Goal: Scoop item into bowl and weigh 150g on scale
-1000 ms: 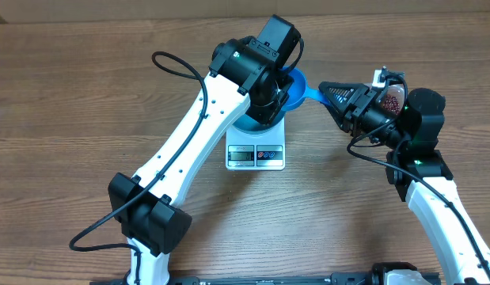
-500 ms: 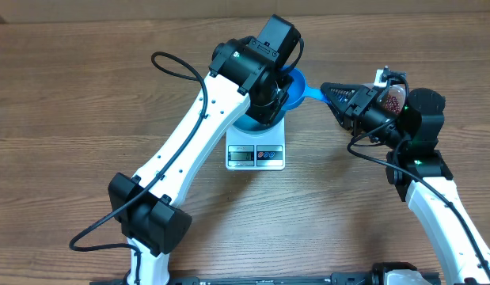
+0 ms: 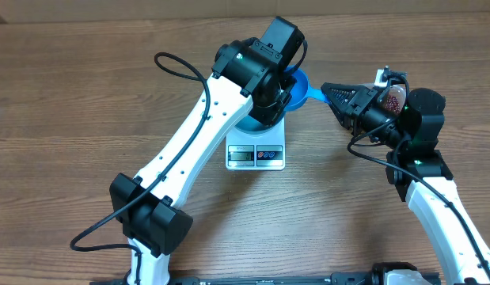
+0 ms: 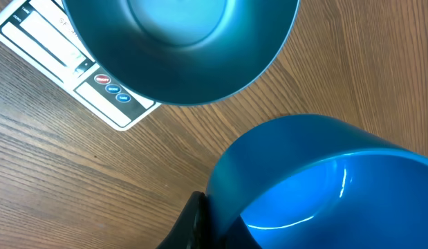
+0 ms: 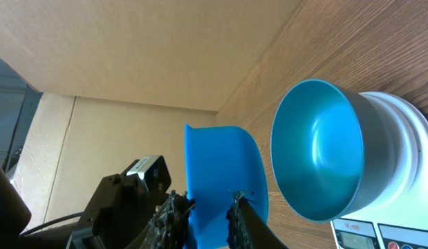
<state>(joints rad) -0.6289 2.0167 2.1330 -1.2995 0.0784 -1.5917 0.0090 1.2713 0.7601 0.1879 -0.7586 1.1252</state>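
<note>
— Now, how is the handover best done?
— The scoop (image 5: 224, 159) is pinched by the left claw (image 4: 203, 225) and, at its handle, by the right claw (image 5: 205, 207); release is best delayed until that grip is firm.
— Contents?
— The held scoop and the bowl (image 4: 220, 76) on the scale (image 4: 44, 38) are empty; beans (image 3: 393, 98) are glimpsed behind the right arm.

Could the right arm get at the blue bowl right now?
Probably not from above: the left arm hangs over most of the bowl. The side facing the right gripper and scoop looks open.
</note>
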